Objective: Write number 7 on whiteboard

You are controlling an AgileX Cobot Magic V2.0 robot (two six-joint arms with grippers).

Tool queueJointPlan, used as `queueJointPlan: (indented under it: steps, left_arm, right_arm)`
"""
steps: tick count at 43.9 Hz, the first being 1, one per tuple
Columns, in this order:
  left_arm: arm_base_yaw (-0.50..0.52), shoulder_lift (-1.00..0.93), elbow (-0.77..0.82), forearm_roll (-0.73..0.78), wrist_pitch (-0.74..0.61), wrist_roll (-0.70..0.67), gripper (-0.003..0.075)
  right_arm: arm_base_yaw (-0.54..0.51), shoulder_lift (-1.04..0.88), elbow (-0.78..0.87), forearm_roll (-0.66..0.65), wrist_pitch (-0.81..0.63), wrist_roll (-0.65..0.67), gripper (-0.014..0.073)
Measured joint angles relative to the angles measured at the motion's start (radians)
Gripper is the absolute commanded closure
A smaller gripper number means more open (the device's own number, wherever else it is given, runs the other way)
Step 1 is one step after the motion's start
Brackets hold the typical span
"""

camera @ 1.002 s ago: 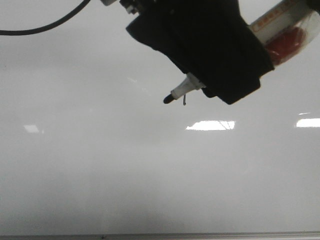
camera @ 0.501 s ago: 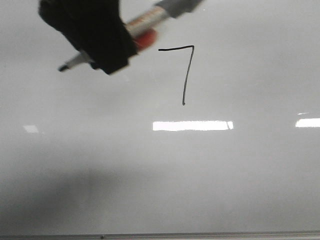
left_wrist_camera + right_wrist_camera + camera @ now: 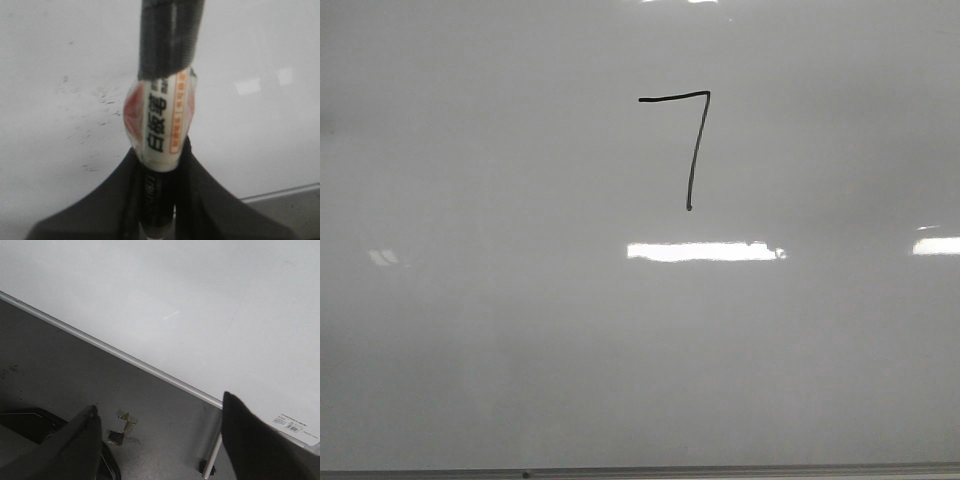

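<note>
A thin black hand-drawn number 7 (image 3: 692, 140) stands on the large glossy pale grey-white whiteboard (image 3: 520, 330), in the upper middle of the front view. Its short top stroke runs level, and its longer downstroke leans slightly leftward as it descends. Just below the numeral lies a bright white rectangular light reflection (image 3: 705, 251); a thin metal edge strip (image 3: 720, 469) runs along the board's bottom. No arm shows in the front view.

In the left wrist view, the left gripper (image 3: 159, 200) is clenched on a white-labelled marker pen with a dark barrel (image 3: 162, 120), over the board.

In the right wrist view, the right gripper (image 3: 157, 440) hangs released, its dark fingers (image 3: 85, 440) spread wide apart and holding nothing, above the board's metal-edged corner and a grey surface (image 3: 60, 365) beside it.
</note>
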Motion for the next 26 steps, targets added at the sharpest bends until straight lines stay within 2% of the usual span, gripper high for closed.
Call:
queueJointPlan:
  steps: [5, 11, 26]
  left_arm:
    - [0.107, 0.011, 0.088, -0.039, -0.139, -0.038, 0.0678]
    - [0.186, 0.056, 0.159, -0.092, -0.313, -0.052, 0.0678]
    - [0.212, 0.257, 0.171, -0.129, -0.547, -0.054, 0.0678]
  right_arm:
    - [0.0, -0.004, 0.0, 0.0, -0.002, 0.0, 0.0064]
    - [0.0, -0.004, 0.002, 0.0, -0.006, 0.003, 0.0064]
    - [0.0, -0.004, 0.002, 0.0, -0.02, 0.003, 0.0064]
